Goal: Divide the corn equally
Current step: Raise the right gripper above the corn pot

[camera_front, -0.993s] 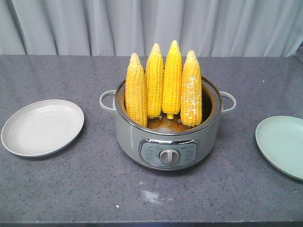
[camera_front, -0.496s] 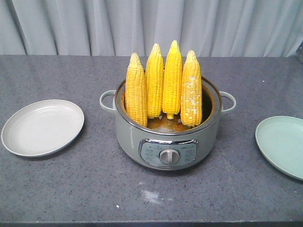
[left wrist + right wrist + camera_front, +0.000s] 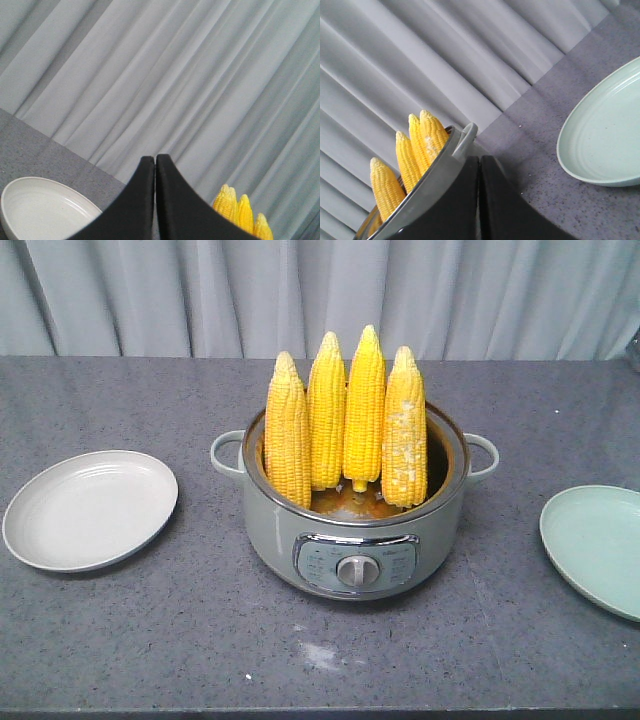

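Observation:
Several corn cobs (image 3: 345, 420) stand upright, tips up, in a grey-green electric pot (image 3: 355, 540) at the table's middle. The rightmost cob (image 3: 404, 430) is paler with whitish patches. Neither arm shows in the front view. In the left wrist view my left gripper (image 3: 155, 159) is shut with nothing in it, with cob tips (image 3: 240, 212) low at the right. In the right wrist view my right gripper (image 3: 479, 159) is also shut and empty, beside the pot's handle (image 3: 464, 140), with the cobs (image 3: 415, 150) at its left.
A white plate (image 3: 90, 510) lies on the table left of the pot and shows again (image 3: 40, 207) in the left wrist view. A pale green plate (image 3: 598, 548) lies at the right edge, seen too (image 3: 605, 135) by the right wrist. A grey curtain (image 3: 320, 290) hangs behind the table.

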Controlling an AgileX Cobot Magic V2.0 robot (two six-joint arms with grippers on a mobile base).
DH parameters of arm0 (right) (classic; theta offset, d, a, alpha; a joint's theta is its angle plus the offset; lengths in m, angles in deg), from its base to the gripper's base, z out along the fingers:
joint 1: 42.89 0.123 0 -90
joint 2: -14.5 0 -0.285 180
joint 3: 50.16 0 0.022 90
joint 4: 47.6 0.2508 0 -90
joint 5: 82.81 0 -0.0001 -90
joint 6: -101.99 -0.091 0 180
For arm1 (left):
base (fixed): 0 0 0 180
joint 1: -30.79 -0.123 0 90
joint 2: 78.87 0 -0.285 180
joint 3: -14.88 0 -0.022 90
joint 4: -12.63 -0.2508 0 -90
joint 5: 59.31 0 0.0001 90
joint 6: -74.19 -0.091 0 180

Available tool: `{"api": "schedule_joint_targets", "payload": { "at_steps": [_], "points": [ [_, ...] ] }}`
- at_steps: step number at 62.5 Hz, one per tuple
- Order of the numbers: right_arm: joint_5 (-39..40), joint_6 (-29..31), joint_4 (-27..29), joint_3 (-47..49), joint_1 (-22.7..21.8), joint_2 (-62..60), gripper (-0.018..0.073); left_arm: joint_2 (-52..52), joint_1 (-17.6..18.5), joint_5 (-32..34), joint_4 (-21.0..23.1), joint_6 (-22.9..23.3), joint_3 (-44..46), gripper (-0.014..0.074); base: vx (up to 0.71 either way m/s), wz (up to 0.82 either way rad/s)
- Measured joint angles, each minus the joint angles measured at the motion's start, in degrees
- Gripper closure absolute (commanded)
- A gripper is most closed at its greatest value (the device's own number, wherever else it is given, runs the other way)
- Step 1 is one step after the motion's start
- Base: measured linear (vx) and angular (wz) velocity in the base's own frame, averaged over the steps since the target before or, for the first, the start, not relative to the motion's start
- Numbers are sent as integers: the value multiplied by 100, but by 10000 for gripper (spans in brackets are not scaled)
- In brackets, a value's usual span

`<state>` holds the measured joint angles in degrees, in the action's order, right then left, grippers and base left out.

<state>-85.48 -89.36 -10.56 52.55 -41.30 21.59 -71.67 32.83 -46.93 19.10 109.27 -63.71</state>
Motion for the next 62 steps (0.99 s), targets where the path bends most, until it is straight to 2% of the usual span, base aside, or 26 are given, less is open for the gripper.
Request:
{"api": "schedule_joint_targets", "payload": {
  "at_steps": [11,23,32,39,47,55,62],
  "points": [
    [-550,636,-29,860,0,123,563,0,0,-462,-177,200,364,603,0,0],
    [-1107,1459,-47,1883,0,957,563,0,0,-1471,-284,208,1102,603,0,0],
    [-1237,2153,-59,2452,0,1644,563,275,0,-2150,-302,177,1724,603,0,0],
    [-1093,2452,43,2654,0,2028,563,818,0,-2604,-309,-384,2270,603,0,0],
    [-628,2515,220,2663,0,2213,563,1561,0,-2737,-315,-1150,2843,603,0,0],
    [-561,2609,252,2663,0,2213,563,2029,0,-2612,-316,-1325,3088,603,0,0],
    [-641,3160,206,2674,0,2218,557,2134,0,-2489,-316,-1346,3101,603,0,0]
  ]
}}
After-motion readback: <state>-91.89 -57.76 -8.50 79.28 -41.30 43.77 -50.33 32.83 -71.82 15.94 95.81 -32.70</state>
